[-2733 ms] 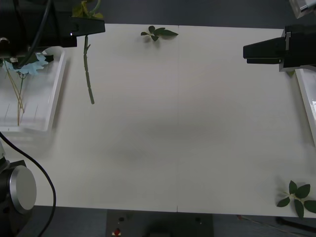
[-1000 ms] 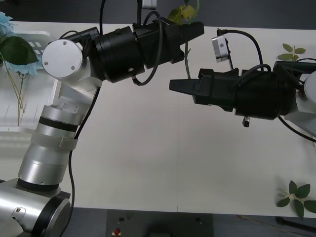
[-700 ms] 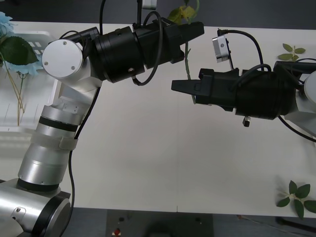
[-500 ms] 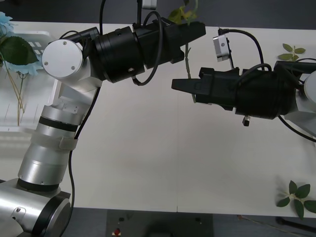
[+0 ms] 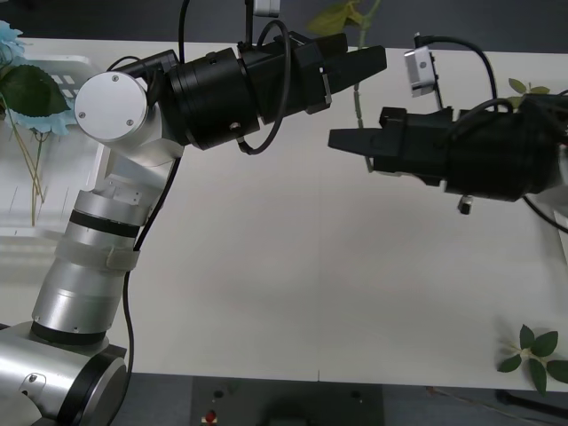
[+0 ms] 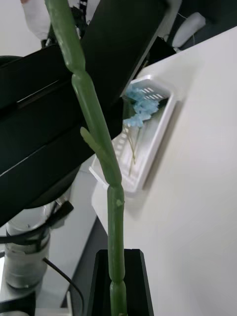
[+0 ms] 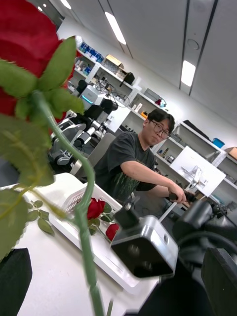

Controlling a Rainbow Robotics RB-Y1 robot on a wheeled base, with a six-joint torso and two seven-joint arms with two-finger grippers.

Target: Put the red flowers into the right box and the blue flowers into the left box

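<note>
Handover was under way above the table's twelve o'clock: left gripper (image 5: 355, 64) had let go of the red rose (image 7: 24, 44) below its bloom, while right gripper (image 5: 351, 139) seemingly closed on the stem (image 6: 101, 148) lower down. Left should back away only once right holds firmly.

A red rose (image 7: 22, 44) with soft, matt, cloth-like petals and dull green fabric leaves rides on a smooth, waxy-looking plastic stem (image 6: 96, 148), jointed along its length. The left arm's casing (image 5: 226, 89) is matt black, its elbow cap (image 5: 111, 109) and lower segments satin-brushed silver metal. The left box (image 5: 53, 191) is white opaque plastic with a ribbed base, holding fluffy pale blue flowers (image 6: 139, 109). The table (image 5: 284, 293) is a smooth, matt off-white surface.
</note>
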